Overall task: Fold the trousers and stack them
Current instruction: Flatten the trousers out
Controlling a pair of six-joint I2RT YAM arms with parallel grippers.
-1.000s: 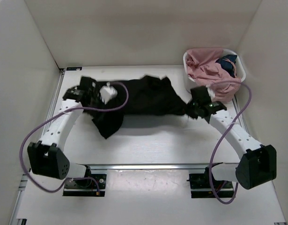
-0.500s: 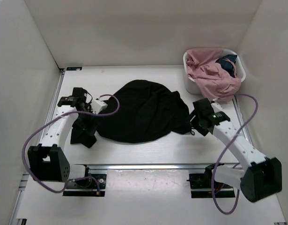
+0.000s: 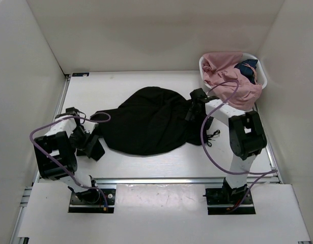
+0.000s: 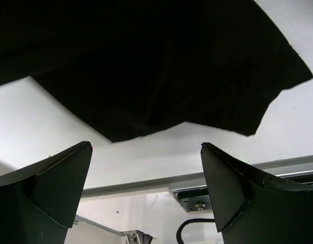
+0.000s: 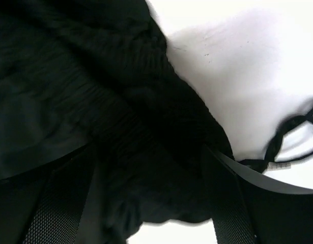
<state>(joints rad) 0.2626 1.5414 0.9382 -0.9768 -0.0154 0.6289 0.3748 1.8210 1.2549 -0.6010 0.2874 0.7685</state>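
**A:** First entry?

**B:** Trousers (image 3: 151, 119): black and matte, bunched in a rounded heap at mid-desk (image 3: 161, 162). One narrow end trails out toward the left arm.

**A:** Loose parts?

**B:** Black cord (image 3: 212, 134), on the desk just off the trousers' right edge.

**A:** Grippers?

**B:** Right gripper (image 5: 146, 150): at the trousers' right edge, fingers spread, with gathered fabric lying between them, not pinched. Left gripper (image 4: 146, 147): just off the trousers' left hem, fingers wide apart, nothing held.

**A:** Further out?

**B:** White basket (image 3: 205, 89), behind and right of the trousers, near them. It is heaped with pink clothing (image 3: 230, 81) and one dark blue piece (image 3: 246, 68).
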